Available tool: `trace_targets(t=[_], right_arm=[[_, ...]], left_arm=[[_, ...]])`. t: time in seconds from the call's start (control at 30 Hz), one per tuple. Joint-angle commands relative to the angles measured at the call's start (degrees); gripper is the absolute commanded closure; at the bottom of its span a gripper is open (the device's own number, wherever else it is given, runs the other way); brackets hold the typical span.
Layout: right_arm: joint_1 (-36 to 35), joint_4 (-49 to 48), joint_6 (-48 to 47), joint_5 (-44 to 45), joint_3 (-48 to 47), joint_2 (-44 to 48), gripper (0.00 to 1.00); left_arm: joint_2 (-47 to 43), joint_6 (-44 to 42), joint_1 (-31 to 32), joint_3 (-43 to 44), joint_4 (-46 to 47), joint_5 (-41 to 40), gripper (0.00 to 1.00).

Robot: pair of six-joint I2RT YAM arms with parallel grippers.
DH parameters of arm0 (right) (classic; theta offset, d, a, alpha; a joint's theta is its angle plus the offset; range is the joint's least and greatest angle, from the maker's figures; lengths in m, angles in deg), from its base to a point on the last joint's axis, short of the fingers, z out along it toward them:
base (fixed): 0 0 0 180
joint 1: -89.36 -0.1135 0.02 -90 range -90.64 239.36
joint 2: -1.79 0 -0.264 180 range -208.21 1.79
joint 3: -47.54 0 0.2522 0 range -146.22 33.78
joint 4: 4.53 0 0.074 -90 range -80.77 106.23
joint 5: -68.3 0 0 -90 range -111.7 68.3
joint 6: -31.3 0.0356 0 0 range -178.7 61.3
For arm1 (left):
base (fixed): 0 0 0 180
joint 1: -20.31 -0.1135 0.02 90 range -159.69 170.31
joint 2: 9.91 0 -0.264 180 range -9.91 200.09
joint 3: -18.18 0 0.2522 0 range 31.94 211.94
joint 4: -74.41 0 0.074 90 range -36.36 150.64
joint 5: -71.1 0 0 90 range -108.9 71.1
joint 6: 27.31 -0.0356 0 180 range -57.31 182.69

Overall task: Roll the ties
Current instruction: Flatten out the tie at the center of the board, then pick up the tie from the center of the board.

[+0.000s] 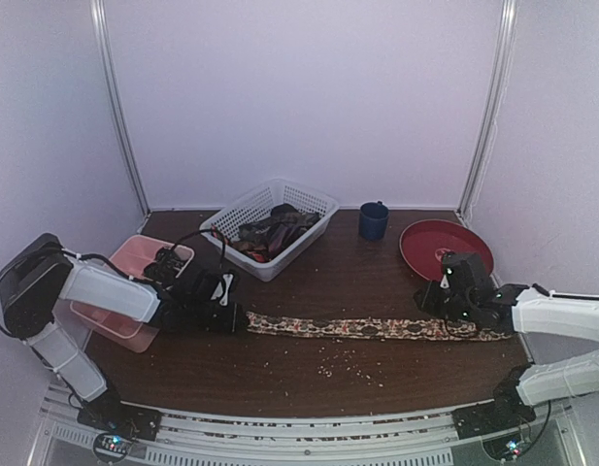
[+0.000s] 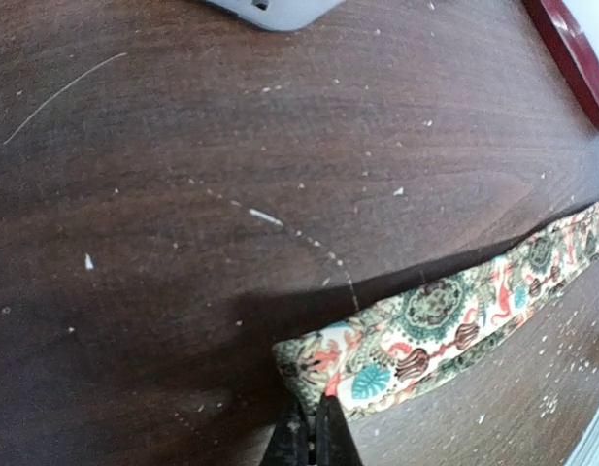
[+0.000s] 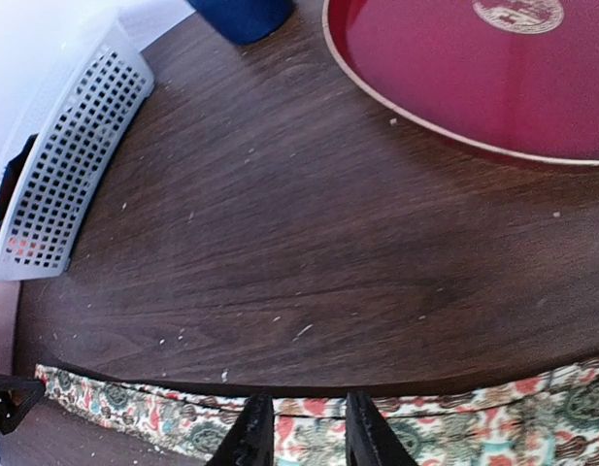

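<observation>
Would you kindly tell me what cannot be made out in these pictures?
Ties in the basket: top view, too small and tangled to count.
Left claw grip on patterned tie: left wrist view, bottom edge cuts the fingers off.
Patterned tie's far end: right wrist view, right edge cuts it.
Plate emblem: right wrist view, top edge cuts it.

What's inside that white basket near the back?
The white basket holds a tangled heap of dark ties, brown, black and red. How many, and anything beneath them, is hidden.

No legible text; the red plate (image 3: 454, 68) emblem (image 3: 517, 12) is unreadable.
</observation>
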Motion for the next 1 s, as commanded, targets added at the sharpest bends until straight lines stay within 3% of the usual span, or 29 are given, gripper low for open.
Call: trace_targets(t=[0.0, 0.33, 0.53, 0.83, 0.97], right_arm=[[-6.5, -3.4, 2.3, 2.2, -3.5, -4.3, 0.74], [-18.8, -6.7, 3.1, 4.0, -11.9, -19.8, 0.78], [-22.0, -8.7, 3.5, 2.9, -15.4, -25.5, 0.81], [-26.1, -13.5, 4.5, 0.5, -23.1, -35.5, 0.88], [-27.8, -17.1, 4.3, -3.3, -26.9, -39.7, 0.88]], left_arm=[[-2.8, 3.2, 0.0, 0.5, -3.3, -3.3, 1.00], [-11.4, 7.4, 0.1, -2.8, -15.5, -11.5, 1.00], [-16.4, 9.3, 0.0, -6.2, -16.6, -11.8, 1.00], [-16.9, 9.3, -0.6, -6.3, -15.0, -10.0, 1.00], [-18.6, 10.0, -1.2, -6.6, -16.4, -10.4, 0.84]])
